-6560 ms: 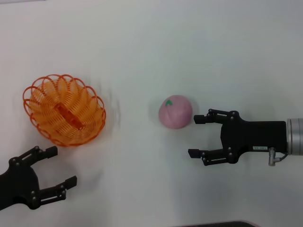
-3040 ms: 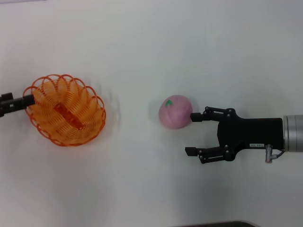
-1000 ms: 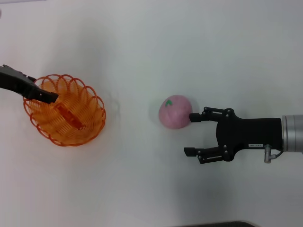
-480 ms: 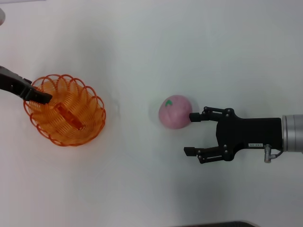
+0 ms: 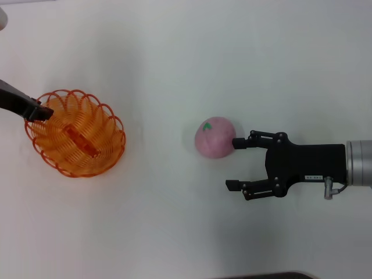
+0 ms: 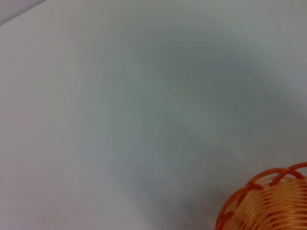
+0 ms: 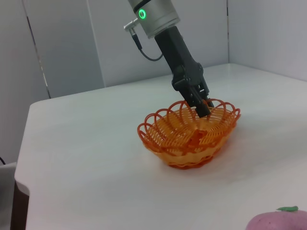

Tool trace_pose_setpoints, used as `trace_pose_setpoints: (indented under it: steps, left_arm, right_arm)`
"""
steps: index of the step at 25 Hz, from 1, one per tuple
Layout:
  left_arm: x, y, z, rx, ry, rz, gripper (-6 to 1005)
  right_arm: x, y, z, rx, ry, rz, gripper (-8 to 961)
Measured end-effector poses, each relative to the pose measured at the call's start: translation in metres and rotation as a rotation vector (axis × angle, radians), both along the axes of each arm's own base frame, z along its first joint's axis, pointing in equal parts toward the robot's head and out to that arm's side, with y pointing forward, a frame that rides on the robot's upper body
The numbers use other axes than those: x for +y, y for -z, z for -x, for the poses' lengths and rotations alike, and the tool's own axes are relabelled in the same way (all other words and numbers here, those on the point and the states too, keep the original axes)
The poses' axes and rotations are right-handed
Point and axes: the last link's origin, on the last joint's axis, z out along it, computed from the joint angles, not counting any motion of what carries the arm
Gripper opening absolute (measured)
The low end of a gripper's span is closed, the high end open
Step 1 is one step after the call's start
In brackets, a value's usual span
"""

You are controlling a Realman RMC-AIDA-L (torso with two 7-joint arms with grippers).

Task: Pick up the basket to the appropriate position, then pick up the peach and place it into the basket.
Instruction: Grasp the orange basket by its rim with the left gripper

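Observation:
The orange wire basket [image 5: 75, 135] sits at the left of the white table. My left gripper [image 5: 38, 111] reaches in from the left edge and is closing on the basket's far-left rim. The right wrist view shows that same left gripper [image 7: 202, 109] closing on the rim of the basket [image 7: 189, 136], which tilts slightly. The pink peach [image 5: 215, 138] with its green leaf mark rests near the middle. My right gripper [image 5: 233, 163] stands open just right of the peach; its upper fingertip touches the fruit, which is not between the fingers. In the left wrist view only a piece of the basket's rim [image 6: 268, 199] shows.
The bare white table [image 5: 174, 52] stretches between basket and peach. A dark table edge [image 5: 273, 275] runs along the front. In the right wrist view, grey wall panels [image 7: 72, 43] stand behind the table, and the peach [image 7: 278, 221] peeks in at a corner.
The left gripper came from the front left to the basket's rim and began closing on it. In the last half second, basket and gripper shifted slightly left. The right arm barely moved.

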Motion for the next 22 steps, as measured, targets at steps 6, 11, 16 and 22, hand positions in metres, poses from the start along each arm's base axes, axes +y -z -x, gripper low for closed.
trace_pose_setpoints:
  steps: [6, 11, 16, 22]
  left_arm:
    - [0.0000, 0.0002, -0.0010, -0.001, -0.004, 0.004, 279]
    - [-0.0004, 0.0001, -0.0010, -0.002, -0.007, 0.006, 160]
    - [0.0001, 0.0006, -0.0026, -0.003, -0.002, 0.002, 132]
    - [0.0002, 0.0013, -0.0075, -0.014, -0.023, 0.009, 127]
  right_arm:
    - [0.0005, 0.0000, 0.0005, 0.000, -0.002, 0.000, 925]
    - [0.0013, 0.0000, 0.0011, 0.000, -0.004, 0.000, 925]
    - [0.0014, 0.0000, 0.0012, 0.000, -0.005, 0.000, 925]
    - [0.0017, 0.0000, 0.0014, 0.000, -0.006, 0.000, 925]
